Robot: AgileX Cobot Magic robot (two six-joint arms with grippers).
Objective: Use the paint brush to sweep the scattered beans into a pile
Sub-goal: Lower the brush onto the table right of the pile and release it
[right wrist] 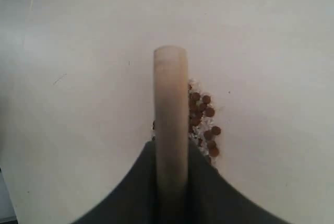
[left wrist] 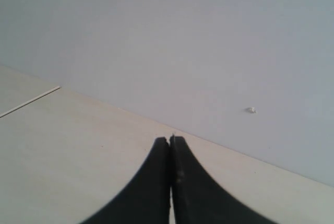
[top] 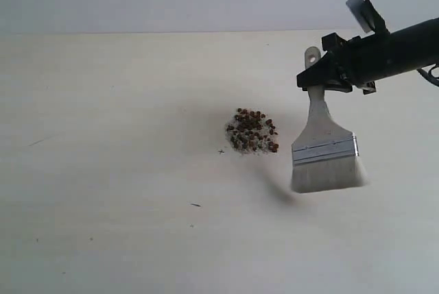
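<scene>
Exterior view: we saw the right pincer (top: 328, 78) clamped on the upper end of the paint brush (top: 321, 133), just under the hole in its handle (top: 316, 102), jaws nearly closed around the wood. The brush hung head-down, bristles (top: 328, 176) low over the bench (top: 103, 170); whether they touched it we could not tell. The beans (top: 252, 131) lay mostly in one small pile (top: 248, 136) just left of the brush and apart from it, with pale grit mixed in and a speck or two off to the side. We judged the task close to done.

Left wrist view: the left pincer (left wrist: 170, 144) was fully closed and held nothing, over bare bench near the wall (left wrist: 182, 36). No beans or brush showed there.

Right wrist view: we looked down the handle, gripped between both dark fingers (right wrist: 125, 187). Beans showed on the bench beside and behind it.

Handling, our guess: the brush was light. Its wooden handle was stiff and smooth, so it could twist or slip under a sideways push. A hold on the flat faces, closer to the metal ferrule (top: 324, 150), would steer better than one out by the hole. The bristles were soft and would splay if pressed hard, so light contact only. The beans were tiny, round and hard, likely to roll and skip under the bristles, and the grit would smear. Things to push, not to pinch.
</scene>
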